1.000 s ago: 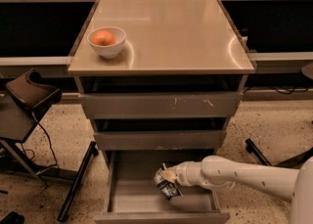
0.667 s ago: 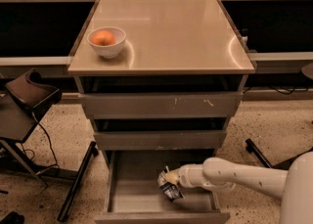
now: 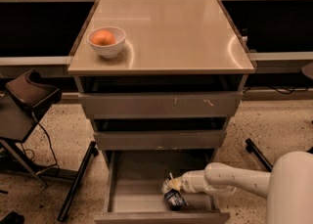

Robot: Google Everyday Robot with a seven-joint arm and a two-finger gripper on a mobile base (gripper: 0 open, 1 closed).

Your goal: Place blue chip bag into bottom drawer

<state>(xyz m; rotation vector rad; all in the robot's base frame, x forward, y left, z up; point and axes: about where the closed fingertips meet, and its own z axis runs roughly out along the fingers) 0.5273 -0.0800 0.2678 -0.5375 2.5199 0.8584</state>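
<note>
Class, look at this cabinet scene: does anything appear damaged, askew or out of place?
Only small things: pale scuff marks mar the top grey drawer front. The gripper is inside the open grey bottom drawer, at the crumpled dark blue chip bag. Nothing is spilled.

One gripper (image 3: 170,185) sat in the bottom drawer (image 3: 134,191), of three drawers (image 3: 159,140); one blue chip bag (image 3: 174,199) beside it; one bowl (image 3: 108,48), one orange (image 3: 103,37) up-left.

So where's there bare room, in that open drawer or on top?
In the bottom drawer, the left half is bare; the right is crowded by the blue chip bag and the gripper. The cabinet top is free right of the bowl.
</note>
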